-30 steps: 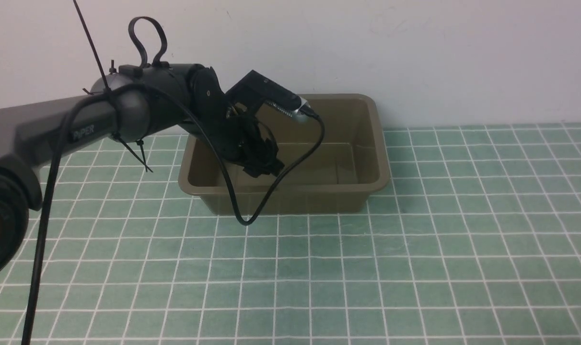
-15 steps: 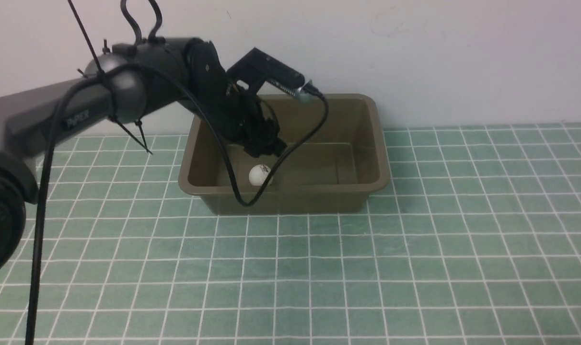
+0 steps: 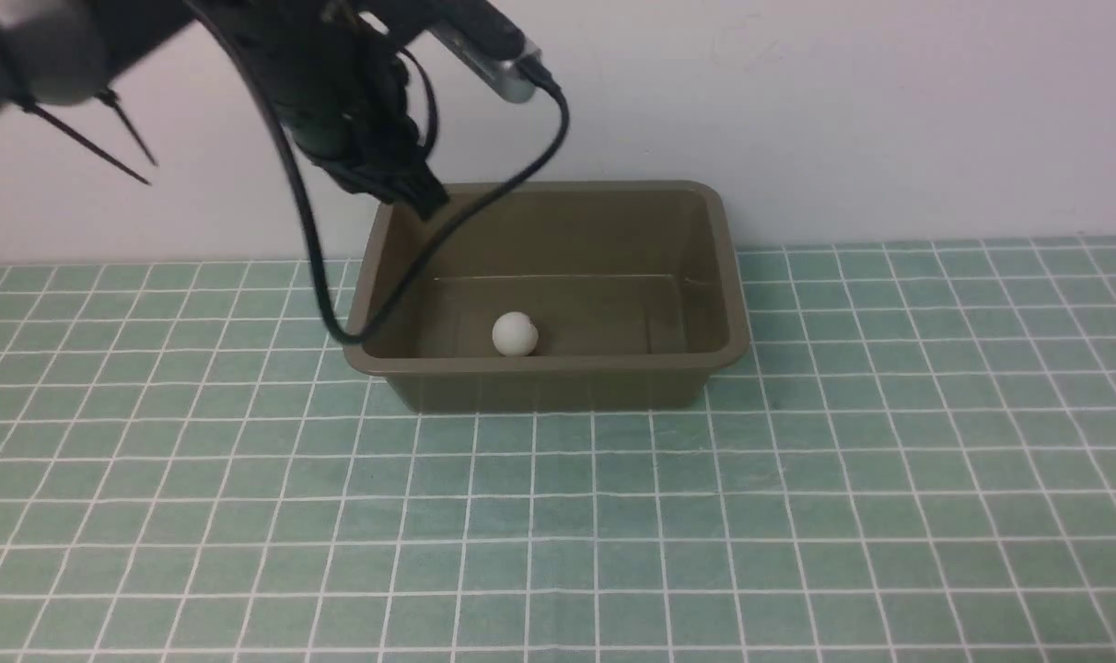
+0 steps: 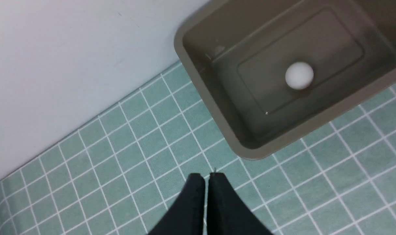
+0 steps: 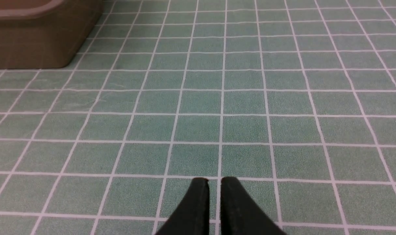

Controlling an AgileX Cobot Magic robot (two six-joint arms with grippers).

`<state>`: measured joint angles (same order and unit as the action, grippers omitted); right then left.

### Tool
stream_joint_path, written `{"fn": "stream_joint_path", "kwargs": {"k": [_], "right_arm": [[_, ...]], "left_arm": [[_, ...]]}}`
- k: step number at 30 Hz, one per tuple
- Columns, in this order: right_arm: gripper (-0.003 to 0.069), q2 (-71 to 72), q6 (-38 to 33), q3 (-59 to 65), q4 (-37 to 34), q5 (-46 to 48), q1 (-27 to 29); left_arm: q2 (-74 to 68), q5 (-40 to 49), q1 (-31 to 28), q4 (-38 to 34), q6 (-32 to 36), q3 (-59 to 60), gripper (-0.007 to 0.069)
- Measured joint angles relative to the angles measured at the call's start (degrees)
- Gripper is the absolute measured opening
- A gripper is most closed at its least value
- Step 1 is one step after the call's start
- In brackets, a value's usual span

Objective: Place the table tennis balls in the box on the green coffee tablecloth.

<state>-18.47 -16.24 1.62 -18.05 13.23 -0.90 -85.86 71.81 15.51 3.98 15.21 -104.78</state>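
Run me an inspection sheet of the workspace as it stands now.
Surface: teal-green cloth with a white-line grid, lying flat, a few faint creases.
Job's things: olive-brown rectangular plastic tub, upright on the cloth near the wall; one small white smooth ball on its floor, touched by no gripper.
Clutter: nothing seen.
Grippers: left gripper raised, shut, holding nothing; right gripper over the cloth, fingertips close together with a narrow gap, holding nothing.
Cables: black cable on the left arm sags in a loop in front of the tub's left end; whether it touches the rim, cannot tell.
Surroundings: plain whitish wall behind the cloth.
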Motion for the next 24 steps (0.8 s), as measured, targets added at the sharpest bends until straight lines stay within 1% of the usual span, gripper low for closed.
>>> {"fn": "stream_joint_path", "kwargs": {"k": [5,15,18,24], "right_arm": [[0.0044,0.00,0.00,0.00,0.00,0.00,0.00],[0.0044,0.00,0.00,0.00,0.00,0.00,0.00],[0.0044,0.00,0.00,0.00,0.00,0.00,0.00],[0.0044,0.00,0.00,0.00,0.00,0.00,0.00]], "left_arm": [[10.84,0.25,0.00,0.02,-3.34,4.40,-0.0004],[27.57,0.95,0.00,0.13,-3.35,14.74,-0.0004],[33.77,1.48,0.00,0.08,-3.35,20.94,-0.0004],[43.01,1.39,0.00,-1.46,-6.05,29.36,-0.0004]]}}
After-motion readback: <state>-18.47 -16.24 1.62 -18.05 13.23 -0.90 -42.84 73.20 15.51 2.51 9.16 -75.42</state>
